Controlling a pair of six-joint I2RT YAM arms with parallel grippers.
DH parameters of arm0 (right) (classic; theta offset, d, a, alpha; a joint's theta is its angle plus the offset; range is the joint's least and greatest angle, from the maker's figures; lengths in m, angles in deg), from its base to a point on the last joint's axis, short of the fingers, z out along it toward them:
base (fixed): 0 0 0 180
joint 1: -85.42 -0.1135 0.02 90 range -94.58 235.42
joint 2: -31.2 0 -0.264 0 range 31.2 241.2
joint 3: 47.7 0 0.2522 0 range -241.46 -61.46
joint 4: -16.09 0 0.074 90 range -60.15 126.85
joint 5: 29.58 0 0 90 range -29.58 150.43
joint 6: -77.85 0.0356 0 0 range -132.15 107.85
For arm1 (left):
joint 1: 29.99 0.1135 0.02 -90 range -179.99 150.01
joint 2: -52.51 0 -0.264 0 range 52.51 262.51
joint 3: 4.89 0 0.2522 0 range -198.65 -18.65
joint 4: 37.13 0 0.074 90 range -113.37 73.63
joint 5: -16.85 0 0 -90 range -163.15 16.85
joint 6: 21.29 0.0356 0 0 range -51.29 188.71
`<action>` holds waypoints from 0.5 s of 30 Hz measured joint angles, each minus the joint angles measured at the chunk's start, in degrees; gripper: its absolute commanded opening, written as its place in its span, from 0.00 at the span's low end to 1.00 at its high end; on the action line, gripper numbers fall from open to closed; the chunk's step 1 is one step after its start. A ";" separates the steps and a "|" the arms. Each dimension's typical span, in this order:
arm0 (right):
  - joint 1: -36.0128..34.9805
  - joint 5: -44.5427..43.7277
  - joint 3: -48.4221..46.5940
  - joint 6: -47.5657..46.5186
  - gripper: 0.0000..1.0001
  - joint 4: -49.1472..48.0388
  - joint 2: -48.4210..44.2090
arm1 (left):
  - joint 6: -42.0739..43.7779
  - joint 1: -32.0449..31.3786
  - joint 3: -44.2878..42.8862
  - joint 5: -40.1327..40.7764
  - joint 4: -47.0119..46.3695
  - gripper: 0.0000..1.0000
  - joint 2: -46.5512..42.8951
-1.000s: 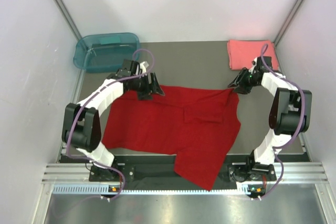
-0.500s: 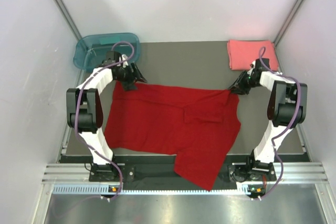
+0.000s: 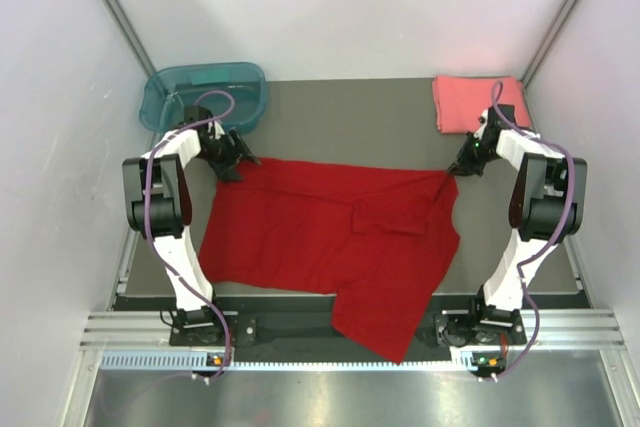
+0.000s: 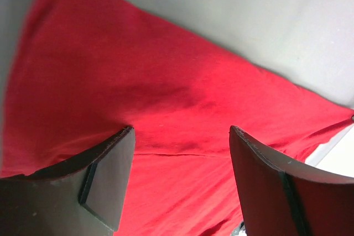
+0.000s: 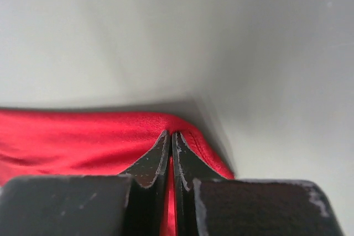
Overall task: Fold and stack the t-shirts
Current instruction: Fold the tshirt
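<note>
Sliding outward since a second ago, the left gripper (image 4: 181, 147) hovers, jaws apart, over the upper-left corner of the deep red t-shirt (image 3: 320, 237) spread mid-frame, while the right gripper (image 5: 170, 139) has clenched its upper-right corner, so a one-sided pull could skew it.

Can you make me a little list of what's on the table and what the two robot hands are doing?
red t-shirt: spread out on the table, not neatly folded yet
pink t-shirt: folded up, far right corner
teal tub: far left corner
left hand: open, over the far left corner of the red t-shirt, holding nothing
right hand: shut, pinching the far right edge of the red t-shirt
</note>
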 measured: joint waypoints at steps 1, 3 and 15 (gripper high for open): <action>0.00 -0.50 0.00 -0.52 0.00 0.11 0.02 | 0.13 0.33 0.00 0.02 0.04 0.73 0.11; 0.00 -1.42 0.00 -1.44 0.03 0.11 0.28 | 0.48 0.52 -0.04 0.02 0.13 0.73 0.42; -1.05 -6.86 -0.55 -5.03 0.52 9.03 -5.77 | 2.95 -2.19 2.27 1.88 1.46 0.75 -4.57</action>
